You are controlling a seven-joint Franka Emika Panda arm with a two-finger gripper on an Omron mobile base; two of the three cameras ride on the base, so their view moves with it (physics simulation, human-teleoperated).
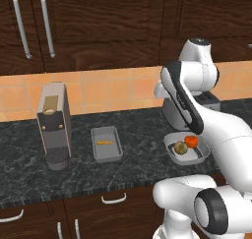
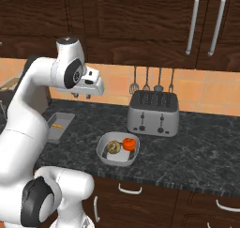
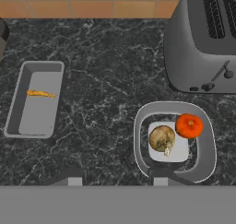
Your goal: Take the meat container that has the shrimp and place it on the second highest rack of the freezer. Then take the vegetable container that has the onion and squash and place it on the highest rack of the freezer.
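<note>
I saw the dark marble counter [image 1: 138, 134] carrying the toaster [image 2: 153, 112], the coffee machine [image 1: 53, 125], the meat container [image 3: 36, 98] and the pale bowl [image 3: 175, 140] apart from it. My tool [image 2: 81, 95] hung above, fingers spread, holding nothing. The shrimp [image 3: 40, 94] lay inside the container.
</note>
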